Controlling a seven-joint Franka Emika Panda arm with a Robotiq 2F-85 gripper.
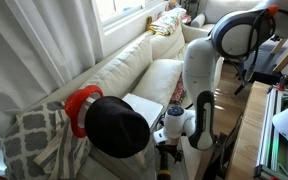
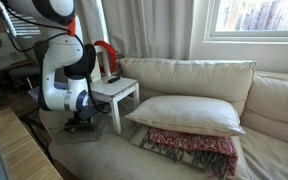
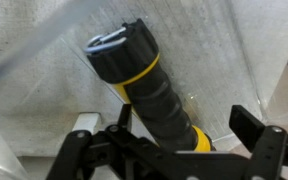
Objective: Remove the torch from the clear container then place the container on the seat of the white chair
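Black-and-yellow, the torch lay in the clear container (faint edges only). The gripper hovered over it, jaws apart.

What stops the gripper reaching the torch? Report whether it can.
Probably yes: the open gripper sits right above the torch, and nothing visible covers it in the clear container.

Wrist close; exteriors share white chair.

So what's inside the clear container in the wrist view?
Only the torch shows inside the clear container: black head, yellow band, ribbed black grip. The open tool hides its tail end, and the container's far corners are out of frame.
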